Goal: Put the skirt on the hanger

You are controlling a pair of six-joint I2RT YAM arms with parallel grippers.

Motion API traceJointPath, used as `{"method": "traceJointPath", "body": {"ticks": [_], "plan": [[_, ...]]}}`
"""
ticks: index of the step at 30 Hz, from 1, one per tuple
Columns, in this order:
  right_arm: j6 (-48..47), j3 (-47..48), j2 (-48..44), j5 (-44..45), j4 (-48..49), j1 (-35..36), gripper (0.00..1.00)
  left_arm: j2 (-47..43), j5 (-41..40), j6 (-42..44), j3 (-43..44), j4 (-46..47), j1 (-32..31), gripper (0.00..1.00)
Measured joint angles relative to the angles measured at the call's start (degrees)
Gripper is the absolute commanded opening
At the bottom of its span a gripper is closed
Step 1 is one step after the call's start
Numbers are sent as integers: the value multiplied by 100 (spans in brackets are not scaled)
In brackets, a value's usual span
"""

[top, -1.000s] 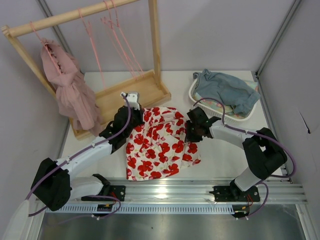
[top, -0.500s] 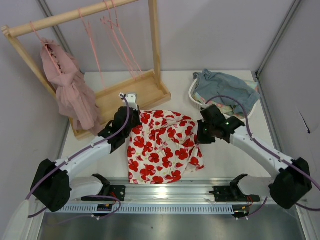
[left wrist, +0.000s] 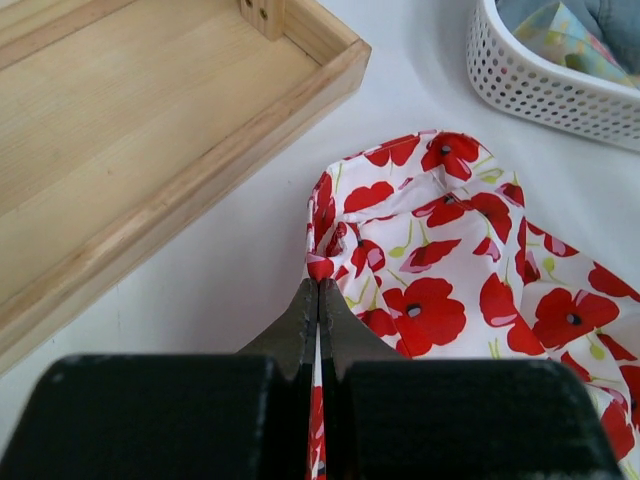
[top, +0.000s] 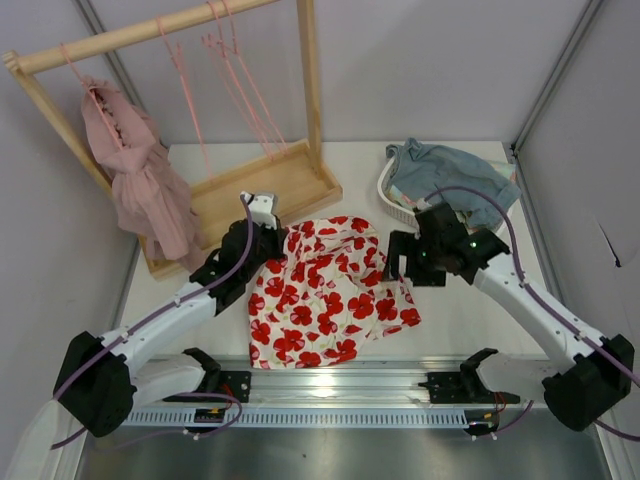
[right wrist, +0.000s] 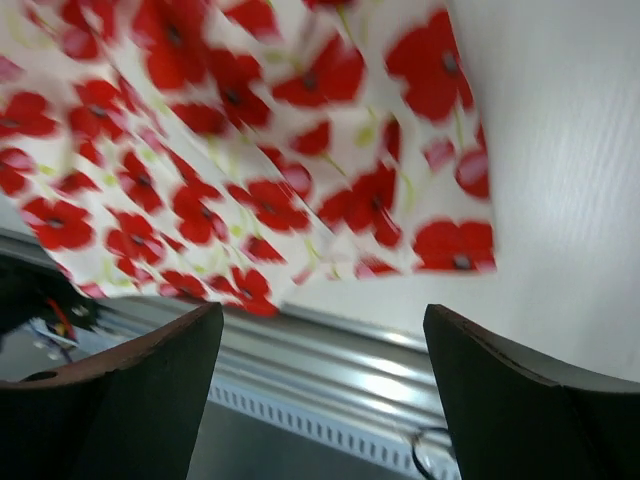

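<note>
The skirt (top: 330, 290), white with big red flowers, lies spread on the table between the two arms. My left gripper (top: 283, 240) is shut on a fold of the skirt's (left wrist: 440, 290) upper left edge, and cloth shows between its closed fingers (left wrist: 318, 285). My right gripper (top: 398, 262) hovers just off the skirt's right edge, wide open and holding nothing. In the right wrist view the blurred skirt (right wrist: 230, 150) lies beyond the open gripper (right wrist: 320, 320). Several thin pink hangers hang from the rack's bar; one hanger (top: 187, 95) is near its middle.
The wooden rack (top: 160, 30) stands at the back left on its tray base (top: 265, 190), also seen in the left wrist view (left wrist: 120, 130). A dusty-pink ruffled garment (top: 140, 180) hangs on it. A white basket (top: 400, 205) holds blue-grey cloth (top: 455, 180). A metal rail (top: 350, 380) runs along the near edge.
My right gripper pulled the skirt's right side out to the right, then opened and let it go. The skirt now lies wider. My left gripper kept its hold.
</note>
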Motion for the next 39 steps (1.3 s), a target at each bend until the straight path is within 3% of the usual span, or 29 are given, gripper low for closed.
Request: {"method": "traceJointPath", "body": {"ticks": [6, 8, 10, 14, 20, 23, 32, 33, 34, 39], "plan": [[44, 787, 1443, -61, 1397, -160, 73, 7, -2, 2, -50, -4, -11, 0], [55, 949, 1919, 52, 1550, -122, 63, 24, -48, 2, -50, -28, -11, 0], [109, 922, 2146, 238, 1478, 15, 60, 24, -85, 0, -50, -48, -11, 0], [332, 442, 1996, 527, 1180, 249, 60, 26, -149, -2, -50, -48, -11, 0], [966, -857, 533, 695, 855, 267, 56, 57, -144, -7, -50, -48, -11, 0], [1104, -1078, 229, 671, 942, 275, 56, 96, -140, -9, -50, -42, -11, 0], [1060, -1209, 970, 881, 1447, 498, 52, 181, -120, -22, -50, -42, -11, 0], [1012, -1209, 1117, 938, 1523, 509, 49, 181, -118, -22, -50, -42, -11, 0], [951, -1209, 1285, 1008, 1591, 511, 35, 184, -118, -22, -50, -39, -11, 0], [686, -1185, 1884, 1283, 1674, 509, 0, 173, -127, -22, -52, -44, -11, 0]]}}
